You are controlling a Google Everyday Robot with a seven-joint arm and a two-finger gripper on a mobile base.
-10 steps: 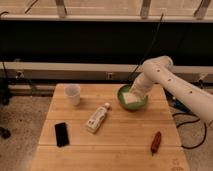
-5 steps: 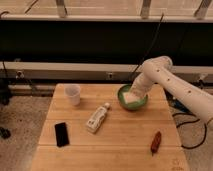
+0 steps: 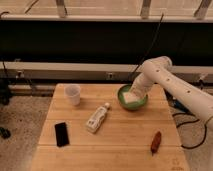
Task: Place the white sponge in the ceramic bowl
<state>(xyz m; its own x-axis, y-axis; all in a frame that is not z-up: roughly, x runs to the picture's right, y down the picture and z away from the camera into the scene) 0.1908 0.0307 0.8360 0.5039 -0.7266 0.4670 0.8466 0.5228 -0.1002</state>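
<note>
The gripper [image 3: 135, 91] is above the ceramic bowl [image 3: 122, 101], near the back of the table [image 3: 120, 150]. I cannot tell if it is holding on or has let go. The white sponge [image 3: 130, 98] shows as a pale block over the bowl, right under the gripper. Since a second ago almost nothing has moved: the arm has stayed bent over the bowl in the same spot. I think this means the sponge is already over where it should be, and what is left is to let go, if it has not yet, and lift away. The cup [image 3: 73, 94], the bottle [image 3: 97, 118], the black flat thing [image 3: 61, 134] and the small red-brown thing [image 3: 156, 141] have stayed put
</note>
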